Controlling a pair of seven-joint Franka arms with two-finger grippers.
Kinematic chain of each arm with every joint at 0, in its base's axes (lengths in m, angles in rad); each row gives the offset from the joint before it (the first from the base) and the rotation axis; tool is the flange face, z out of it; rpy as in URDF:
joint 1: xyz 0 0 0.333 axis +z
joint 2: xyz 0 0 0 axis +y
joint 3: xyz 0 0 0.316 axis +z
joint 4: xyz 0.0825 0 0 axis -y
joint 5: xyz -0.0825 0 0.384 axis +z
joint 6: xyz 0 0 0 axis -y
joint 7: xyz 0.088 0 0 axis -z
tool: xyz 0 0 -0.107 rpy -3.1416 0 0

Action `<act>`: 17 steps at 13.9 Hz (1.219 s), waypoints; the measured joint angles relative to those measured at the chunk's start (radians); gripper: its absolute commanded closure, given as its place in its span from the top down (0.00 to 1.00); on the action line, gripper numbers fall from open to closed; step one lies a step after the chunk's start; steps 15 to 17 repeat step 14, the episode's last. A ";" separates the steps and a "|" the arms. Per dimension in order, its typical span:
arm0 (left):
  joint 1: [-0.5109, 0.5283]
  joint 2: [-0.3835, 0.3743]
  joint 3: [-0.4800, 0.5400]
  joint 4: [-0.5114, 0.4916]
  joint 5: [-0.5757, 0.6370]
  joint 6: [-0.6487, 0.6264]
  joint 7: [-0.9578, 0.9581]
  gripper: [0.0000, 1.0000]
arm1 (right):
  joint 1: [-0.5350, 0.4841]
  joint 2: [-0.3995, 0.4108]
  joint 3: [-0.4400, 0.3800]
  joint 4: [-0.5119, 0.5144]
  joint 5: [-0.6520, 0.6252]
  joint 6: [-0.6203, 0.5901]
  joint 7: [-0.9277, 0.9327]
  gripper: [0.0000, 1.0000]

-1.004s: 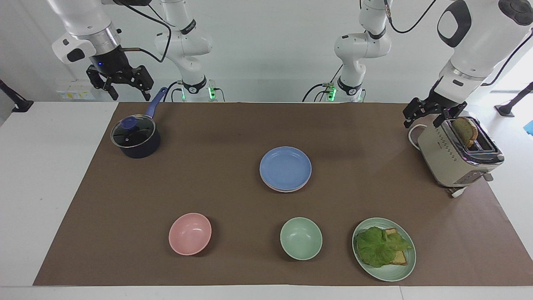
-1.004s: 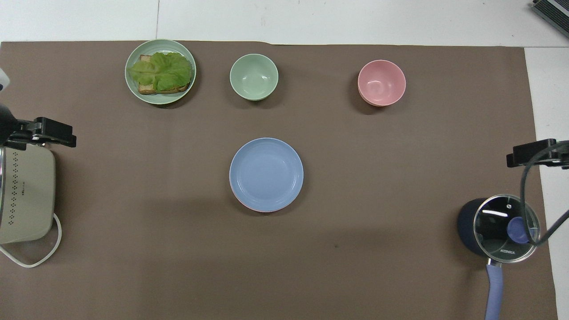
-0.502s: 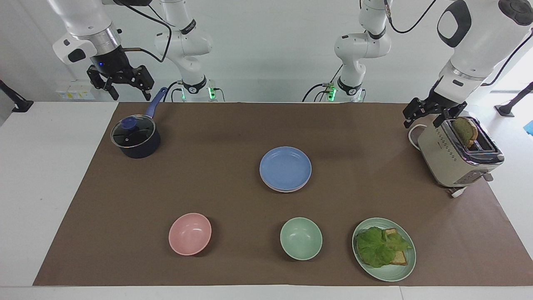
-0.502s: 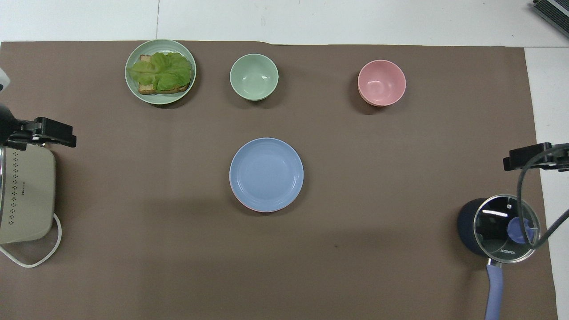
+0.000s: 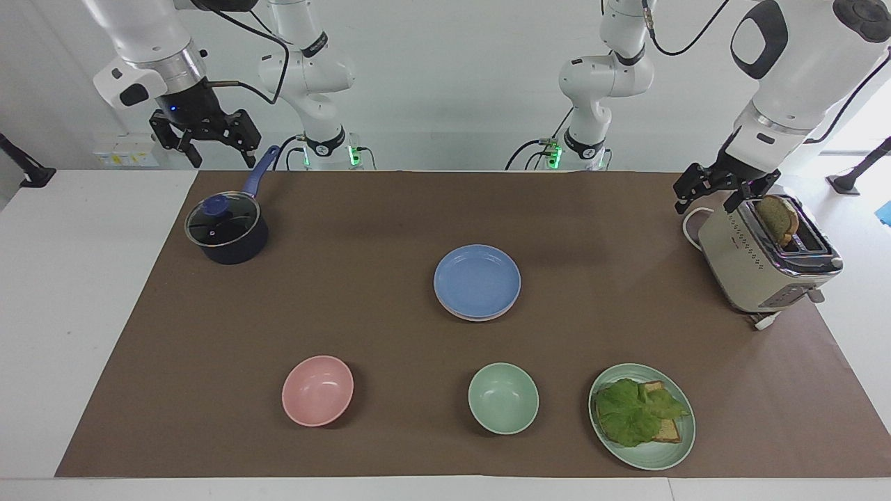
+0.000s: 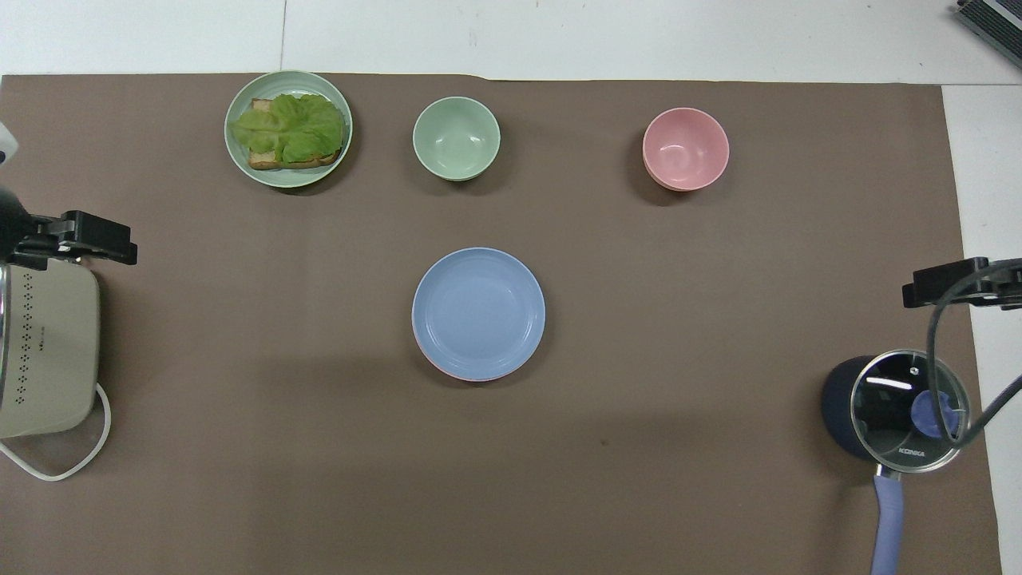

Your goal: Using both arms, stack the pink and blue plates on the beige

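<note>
Reading "KONKA" on the rim of the glass lid of the dark pot; rows of small dots and tiny unreadable print showing on the toaster.

Sitting stacked mid-mat: blue plate on top, round, shallow, matte, lying flat; pink plate showing only as a thin crescent rim under it on the robots' side; beige plate peeking out as a pale sliver at the stack's edge farthest from the robots. Lying well apart from both sets of fingers, roughly midway between them.

Hanging in the air over the table edge by the pot handle: right gripper, fingers spread, holding nothing. Hanging just beside the toaster's top corner: left gripper, fingers spread, holding nothing, touching no plate.

Lying along the mat edge farthest from the robots: pink bowl, green bowl, green plate carrying lettuce over toast. Standing upright in the toaster slot: slice of bread.
</note>
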 measured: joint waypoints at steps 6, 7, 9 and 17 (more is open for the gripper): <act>0.000 0.000 0.000 0.000 0.000 0.000 0.000 1.00 | 0.000 -0.002 0.001 -0.001 0.000 -0.003 0.020 1.00; 0.000 0.000 0.000 0.000 0.000 0.000 0.000 1.00 | 0.000 -0.002 0.001 -0.003 0.000 -0.003 0.020 1.00; 0.000 0.000 0.000 0.000 0.000 0.000 0.000 1.00 | 0.000 -0.003 0.001 -0.008 0.000 -0.003 0.020 1.00; 0.000 0.000 0.000 0.000 0.000 0.000 0.000 1.00 | 0.000 -0.010 0.001 -0.018 0.000 -0.003 0.020 1.00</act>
